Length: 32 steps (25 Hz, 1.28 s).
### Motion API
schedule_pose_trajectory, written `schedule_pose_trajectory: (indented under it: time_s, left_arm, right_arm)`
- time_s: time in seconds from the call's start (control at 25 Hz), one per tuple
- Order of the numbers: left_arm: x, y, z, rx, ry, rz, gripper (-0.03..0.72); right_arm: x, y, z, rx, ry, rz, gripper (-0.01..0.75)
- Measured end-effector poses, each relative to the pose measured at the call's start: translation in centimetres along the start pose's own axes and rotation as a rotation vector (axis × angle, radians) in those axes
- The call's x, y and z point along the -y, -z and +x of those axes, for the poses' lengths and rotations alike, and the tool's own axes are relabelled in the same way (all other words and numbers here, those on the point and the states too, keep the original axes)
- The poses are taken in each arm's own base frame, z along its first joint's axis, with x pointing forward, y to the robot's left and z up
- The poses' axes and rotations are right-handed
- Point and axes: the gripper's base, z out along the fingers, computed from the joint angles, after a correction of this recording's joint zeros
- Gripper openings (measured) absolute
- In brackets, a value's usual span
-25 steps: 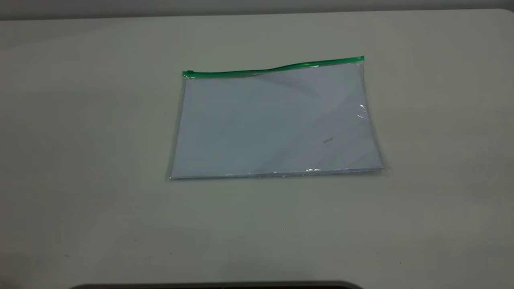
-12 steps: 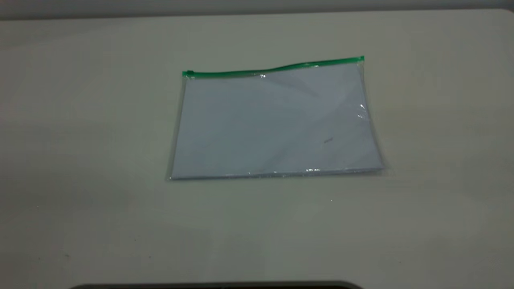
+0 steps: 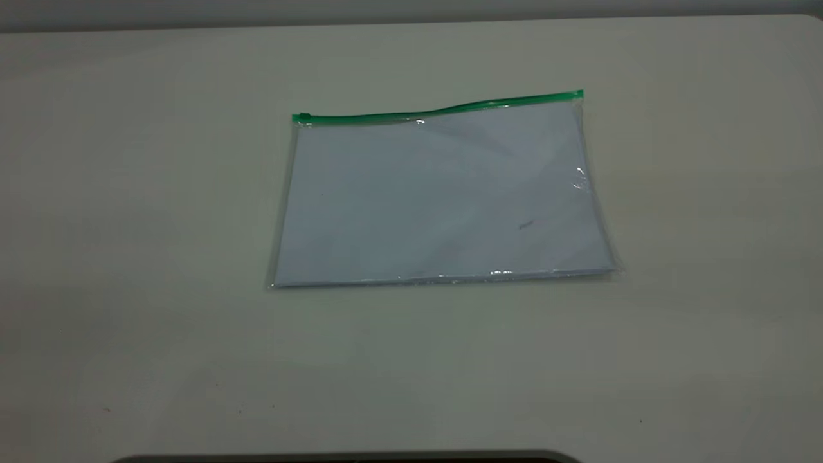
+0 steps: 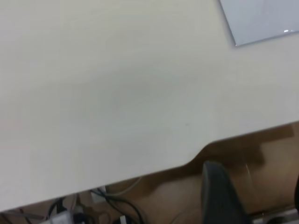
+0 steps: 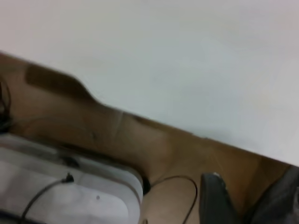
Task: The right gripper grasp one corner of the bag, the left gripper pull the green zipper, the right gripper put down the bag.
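Note:
The bag [image 3: 443, 199] lies flat near the middle of the table, with pale sheets showing through it. The green zipper [image 3: 437, 112] runs along its far edge, and the small slider tab [image 3: 302, 118] sits at the left end. Neither gripper shows in the exterior view. In the left wrist view the left gripper [image 4: 257, 200] is open and empty beyond the table's edge, with one corner of the bag [image 4: 261, 18] far off. In the right wrist view the right gripper [image 5: 245, 200] is open and empty, also off the table's edge; the bag is out of that view.
The pale table [image 3: 128, 257] carries only the bag. Its edge [image 4: 196, 156] has a notch, with brown floor and cables [image 4: 107, 205] below. A white box [image 5: 70, 196] and a black cable [image 5: 187, 186] lie on the floor under the right arm.

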Motion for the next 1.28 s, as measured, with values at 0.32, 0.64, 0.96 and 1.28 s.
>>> schedule_pose_trajectory:
  time_s: [0.32, 0.64, 0.96, 1.28]
  left_arm:
    - [0.1, 0.4, 0.5, 0.041, 0.004, -0.009, 0.447]
    - [0.1, 0.7, 0.7, 0.070, 0.049, -0.054, 0.447]
    - [0.4, 1.6, 2.1, 0.177, 0.047, -0.069, 0.447]
    - [0.4, 1.6, 2.1, 0.176, 0.062, -0.085, 0.447]
  right_arm:
    - [0.3, 3.4, 3.0, 0.305, -0.182, 0.164, 0.433]
    - [-0.9, 5.1, 5.9, 0.526, -0.168, 0.211, 0.400]
    - [-0.9, 5.1, 6.0, 0.524, -0.168, 0.210, 0.360]
    - [-0.9, 5.1, 6.0, 0.524, -0.168, 0.210, 0.316]
